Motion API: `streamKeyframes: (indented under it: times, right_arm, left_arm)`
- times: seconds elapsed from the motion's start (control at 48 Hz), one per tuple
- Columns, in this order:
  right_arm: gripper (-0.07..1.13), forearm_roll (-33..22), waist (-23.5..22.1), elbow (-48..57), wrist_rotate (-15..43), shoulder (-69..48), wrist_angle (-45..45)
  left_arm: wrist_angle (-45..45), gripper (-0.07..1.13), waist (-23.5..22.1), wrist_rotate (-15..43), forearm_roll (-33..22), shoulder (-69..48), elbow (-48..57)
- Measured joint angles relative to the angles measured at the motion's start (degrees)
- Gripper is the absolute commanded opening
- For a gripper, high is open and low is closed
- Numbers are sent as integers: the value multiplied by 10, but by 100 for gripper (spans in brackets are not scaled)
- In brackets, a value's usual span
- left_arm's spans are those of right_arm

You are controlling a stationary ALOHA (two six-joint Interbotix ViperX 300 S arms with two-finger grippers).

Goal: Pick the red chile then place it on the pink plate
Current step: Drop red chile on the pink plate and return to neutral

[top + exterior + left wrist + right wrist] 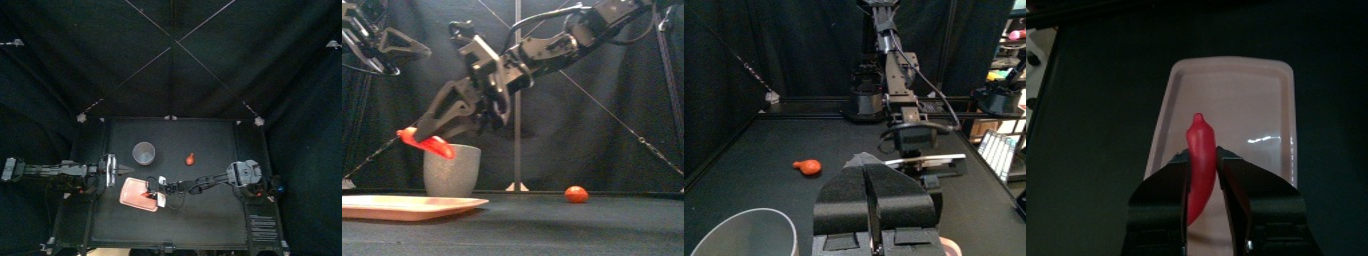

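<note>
The pink plate lies nearest, on the black table's front left. Above it, clear of it, the right gripper's jaws clamp the red chile. Behind: grey cup, small red toy, black curtains. The left gripper rests leftward, jaws together, empty.
</note>
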Motion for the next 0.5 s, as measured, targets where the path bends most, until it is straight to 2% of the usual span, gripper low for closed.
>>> streamKeyframes:
  times: [0.229,0.396,0.5]
  right_arm:
    - [82,-14,-9,-62,-5,54,13]
    - [87,-17,-19,-56,-2,53,33]
    - [87,-21,-31,-17,-3,18,36]
  left_arm:
    - [0,-2,0,0,0,-4,1]
    - [0,-2,0,0,0,-5,2]
    - [1,-2,1,0,0,-6,2]
